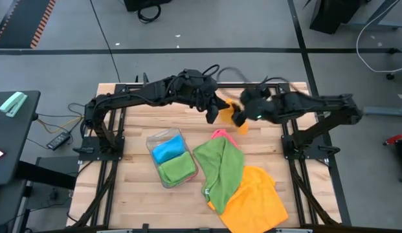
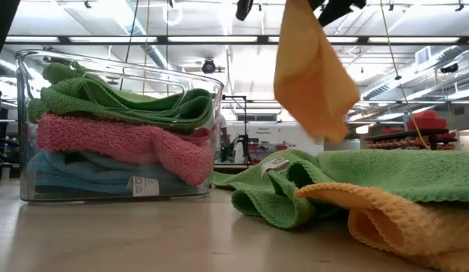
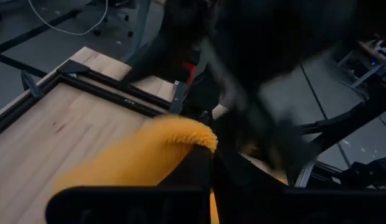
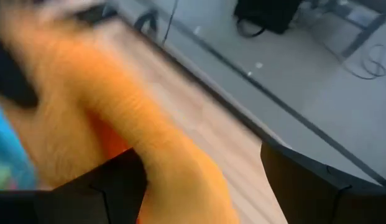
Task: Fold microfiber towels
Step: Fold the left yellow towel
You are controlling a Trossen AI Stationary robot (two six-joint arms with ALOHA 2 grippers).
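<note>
L gripper point(image 1: 212, 115) pinches orange towel point(image 1: 228, 115) aloft near table's point(image 1: 136, 116) far edge.

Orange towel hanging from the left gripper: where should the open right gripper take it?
Probably the free upper corner of the orange towel, from its right: it hangs from the left gripper at one top corner, and the right gripper is alongside.

Grey floor point(image 1: 252, 26) with loose cables point(image 1: 375, 45), ceiling strip lights point(image 2: 91, 39), dark side desk point(image 1: 13, 129)
</note>
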